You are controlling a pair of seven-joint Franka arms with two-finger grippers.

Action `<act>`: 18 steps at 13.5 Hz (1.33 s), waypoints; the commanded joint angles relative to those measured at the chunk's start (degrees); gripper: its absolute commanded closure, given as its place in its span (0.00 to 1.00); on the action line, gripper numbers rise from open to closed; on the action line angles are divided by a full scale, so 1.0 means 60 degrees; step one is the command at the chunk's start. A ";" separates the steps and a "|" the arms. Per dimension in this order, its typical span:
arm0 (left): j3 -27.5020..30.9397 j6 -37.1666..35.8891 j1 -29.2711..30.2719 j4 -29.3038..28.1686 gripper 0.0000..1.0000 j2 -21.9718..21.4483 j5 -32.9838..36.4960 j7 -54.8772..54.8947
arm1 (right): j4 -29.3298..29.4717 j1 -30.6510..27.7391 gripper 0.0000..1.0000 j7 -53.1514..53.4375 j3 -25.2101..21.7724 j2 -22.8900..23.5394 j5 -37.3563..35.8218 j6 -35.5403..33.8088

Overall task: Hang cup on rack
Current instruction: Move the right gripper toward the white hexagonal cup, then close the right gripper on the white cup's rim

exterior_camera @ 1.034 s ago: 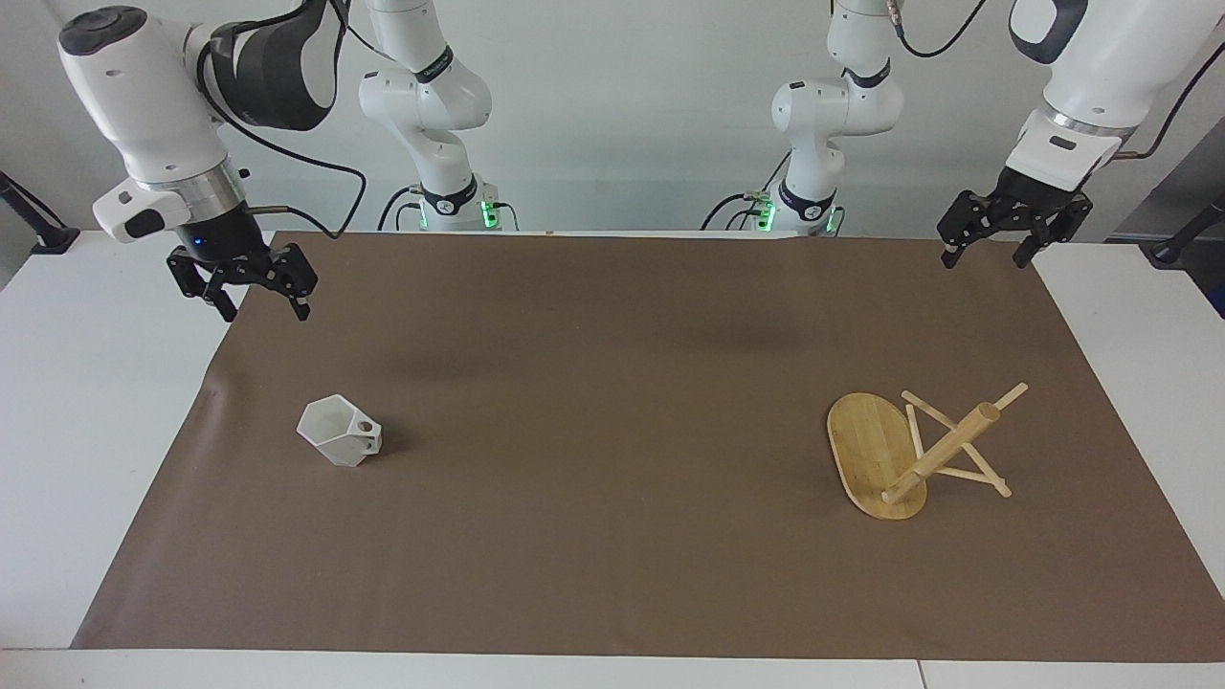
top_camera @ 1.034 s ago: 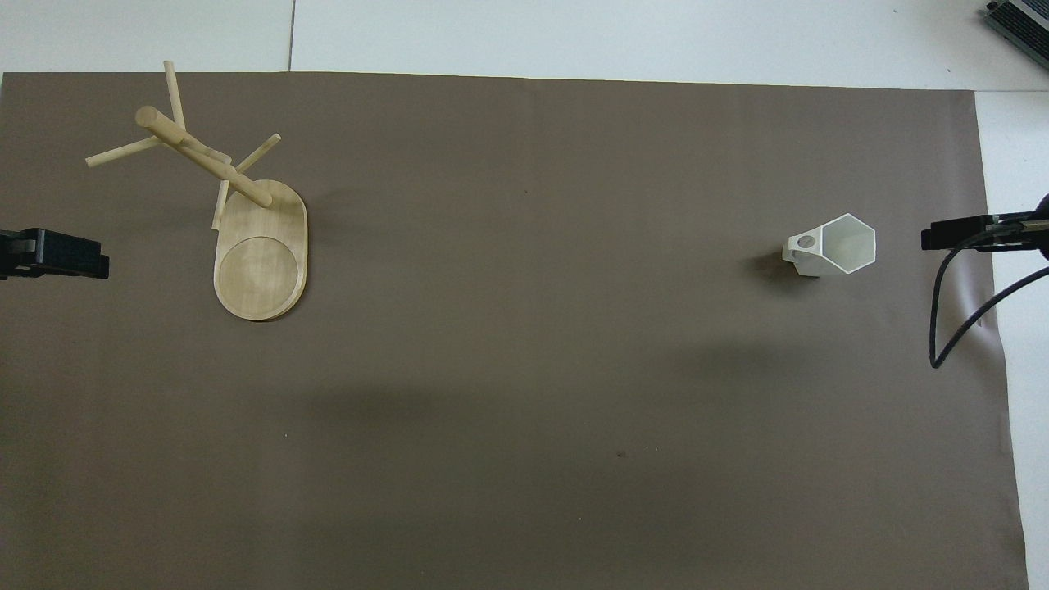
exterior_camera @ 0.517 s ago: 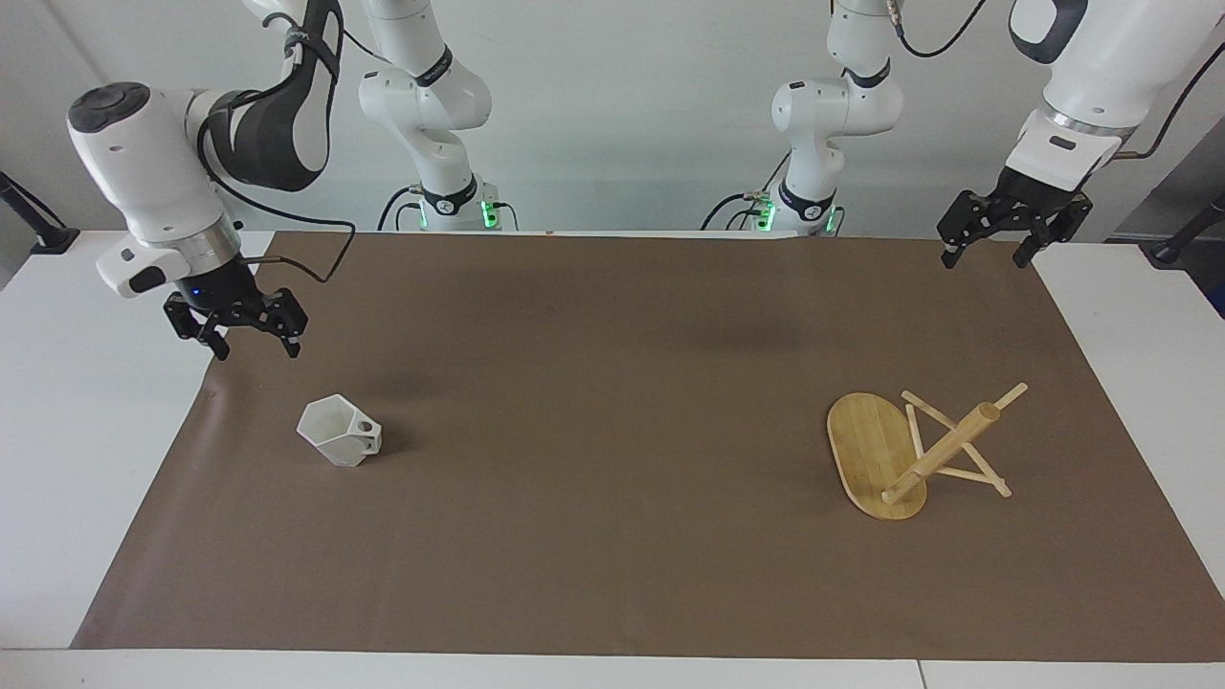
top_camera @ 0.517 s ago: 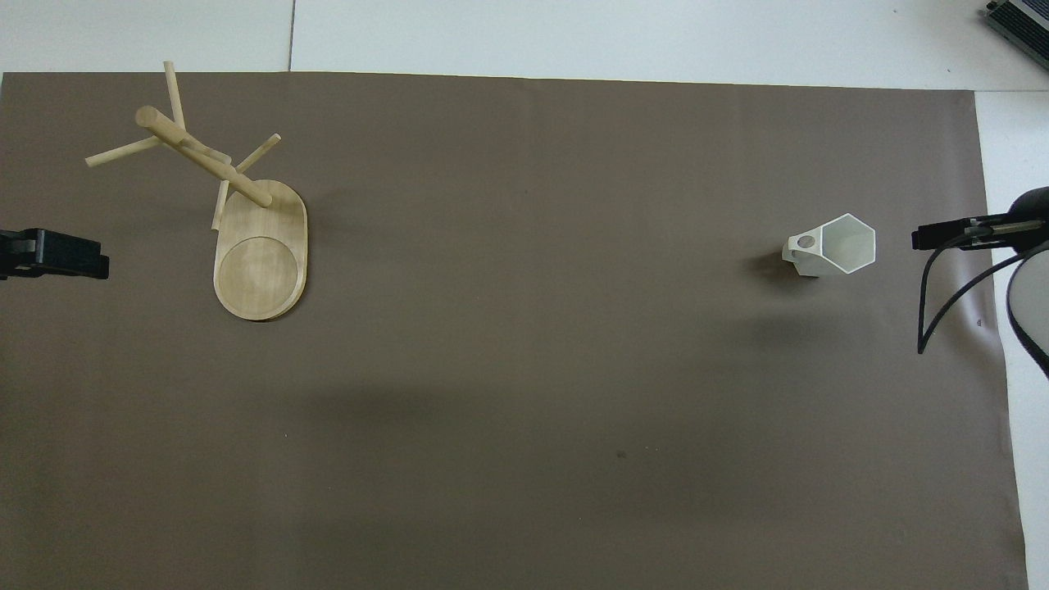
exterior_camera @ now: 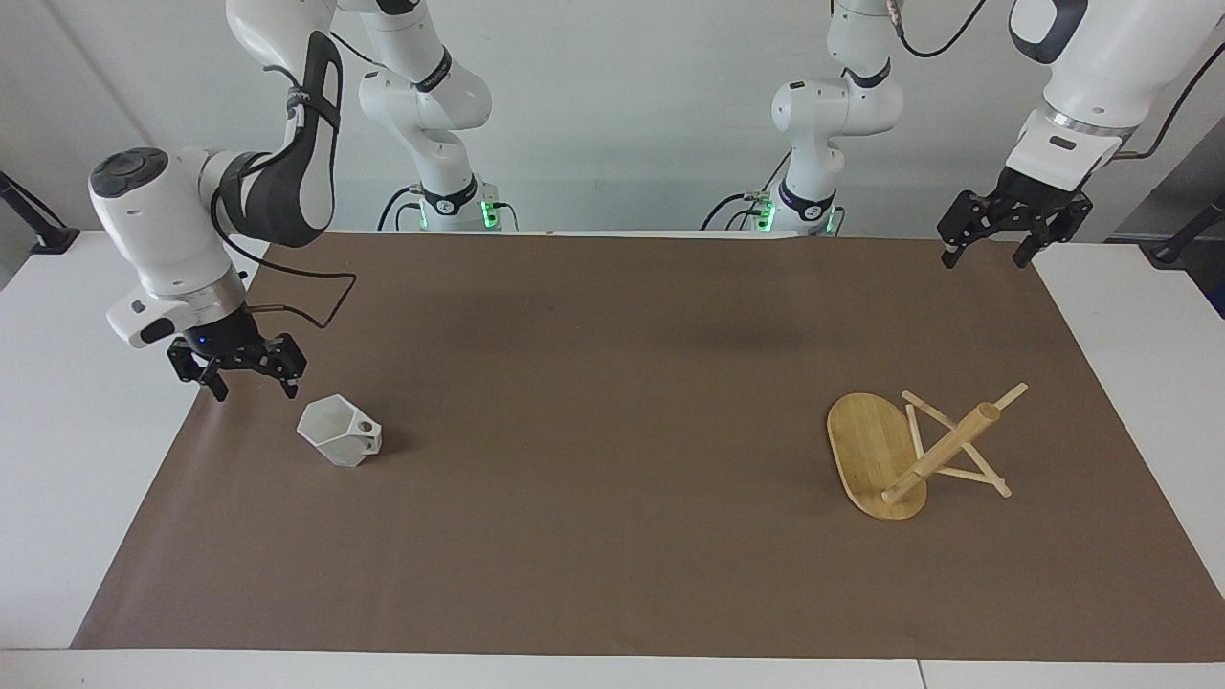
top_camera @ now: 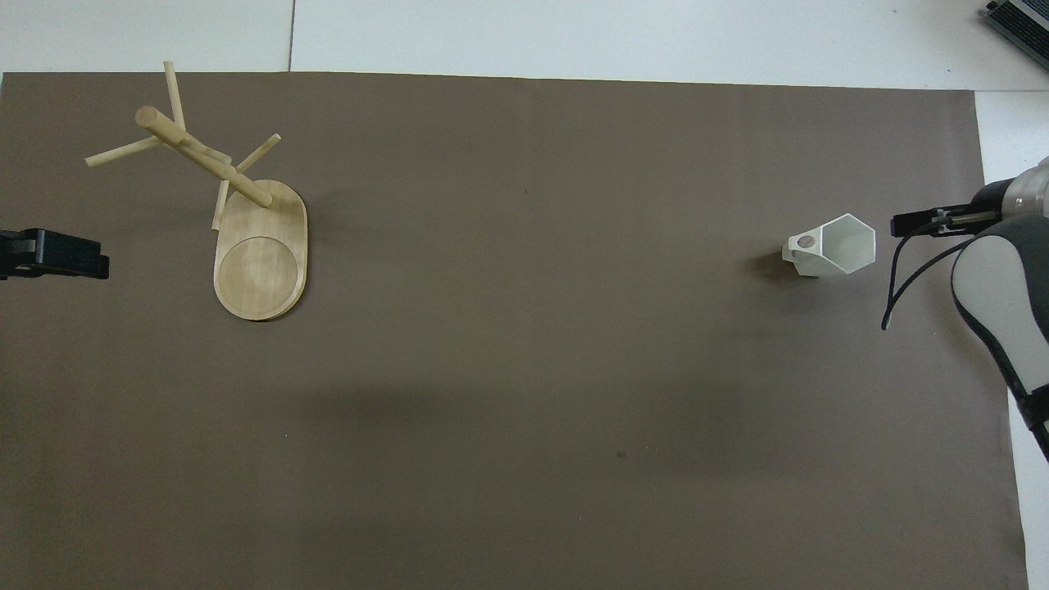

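Right gripper [exterior_camera: 244, 378] jaws apart, empty, just beside cup [exterior_camera: 339, 432] | left gripper [exterior_camera: 991, 238] parted, waiting | rack [exterior_camera: 914, 453] standing toward left arm's end | risk: cup toppled if rim is clipped.

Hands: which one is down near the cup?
The right hand, open and low beside the cup. The left hand waits high at the table corner, away from the rack.

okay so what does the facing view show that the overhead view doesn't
Only the facing view shows both arms' bases, and that the open right gripper hangs above the mat beside the cup, not touching it, while the open left gripper waits. Only the overhead view shows the round recess in the rack base. Both show cup, rack and brown mat.
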 commanded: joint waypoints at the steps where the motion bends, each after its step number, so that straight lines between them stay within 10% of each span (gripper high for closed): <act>1: -0.0034 -0.0068 0.0075 -0.0237 0.00 -0.0248 0.0014 0.0091 | -0.0096 0.0025 0.00 0.0526 -0.0015 0.0206 -0.0062 0.0507; 18: -0.0034 -0.0068 0.0075 -0.0223 0.00 -0.0234 0.0014 0.0105 | -0.1019 0.0054 0.00 0.1144 0.0263 0.0661 -0.0018 0.1299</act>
